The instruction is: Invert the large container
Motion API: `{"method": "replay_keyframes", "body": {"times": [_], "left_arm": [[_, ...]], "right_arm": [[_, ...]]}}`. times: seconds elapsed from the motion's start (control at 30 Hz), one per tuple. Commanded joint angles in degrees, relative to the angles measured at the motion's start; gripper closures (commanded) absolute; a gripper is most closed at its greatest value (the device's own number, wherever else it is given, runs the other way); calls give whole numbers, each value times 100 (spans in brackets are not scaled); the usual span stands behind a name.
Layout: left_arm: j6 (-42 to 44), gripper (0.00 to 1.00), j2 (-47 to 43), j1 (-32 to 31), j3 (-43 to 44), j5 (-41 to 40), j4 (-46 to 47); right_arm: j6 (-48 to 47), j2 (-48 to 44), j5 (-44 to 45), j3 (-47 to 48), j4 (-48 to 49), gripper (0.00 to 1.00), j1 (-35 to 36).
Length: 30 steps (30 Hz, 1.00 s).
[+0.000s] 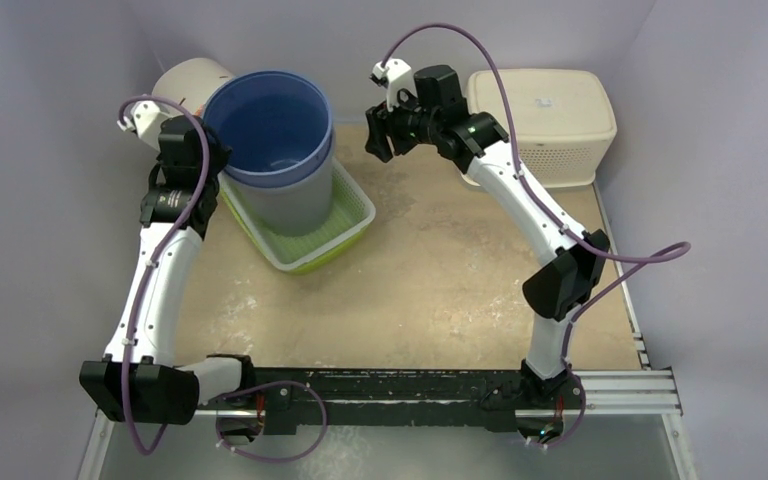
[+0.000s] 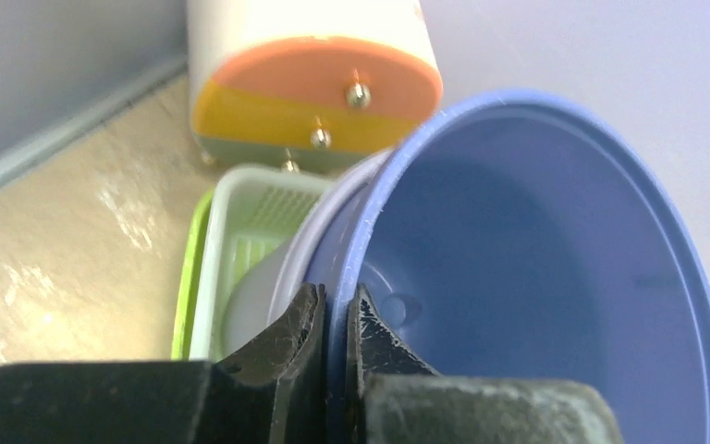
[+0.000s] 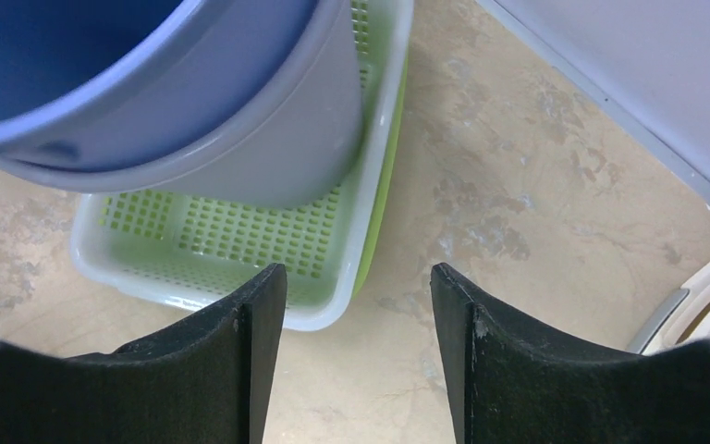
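Note:
The large container (image 1: 270, 130) is a blue bucket standing mouth up inside a grey bucket, which stands in a green and white perforated tray (image 1: 345, 235) at the back left. My left gripper (image 1: 210, 152) is shut on its left rim. In the left wrist view one finger sits outside and one inside the bucket (image 2: 518, 277), with the gripper (image 2: 337, 296) pinching the wall. My right gripper (image 1: 378, 135) hangs open to the right of the bucket, apart from it. In the right wrist view the gripper (image 3: 359, 277) holds nothing, and the bucket (image 3: 194, 111) and tray (image 3: 370, 231) lie ahead of it.
A cream lidded basket (image 1: 545, 120) stands at the back right. A white drawer unit with orange and yellow fronts (image 2: 314, 92) lies behind the bucket at the back left (image 1: 185, 80). Walls close in on three sides.

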Motion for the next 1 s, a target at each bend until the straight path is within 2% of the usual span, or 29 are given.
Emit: {"method": "replay_keyframes", "body": {"times": [0.0,0.17,0.33,0.57,0.77,0.87,0.97], "left_arm": [[36,100,110,-53,-49,815,744],[264,100,-77,-45,38,1443,1357],[291,100,-179,-33,672,1926,1761],[143,100,-179,-27,1554,1923,2108],[214,100,-41,-22,2186,1985,1952],[547,100,1,-27,2117,2099,1595],[894,100,-131,-31,1524,2068,1287]], "right_arm": [[-44,-438,96,-109,125,39,-43],[18,-521,207,-253,204,40,-64],[112,-574,374,-375,310,42,-109],[304,-632,630,-551,376,44,-181],[427,-740,869,-639,408,44,-292],[495,-760,879,-641,400,44,-402],[507,-785,840,-644,413,43,-440]]}}
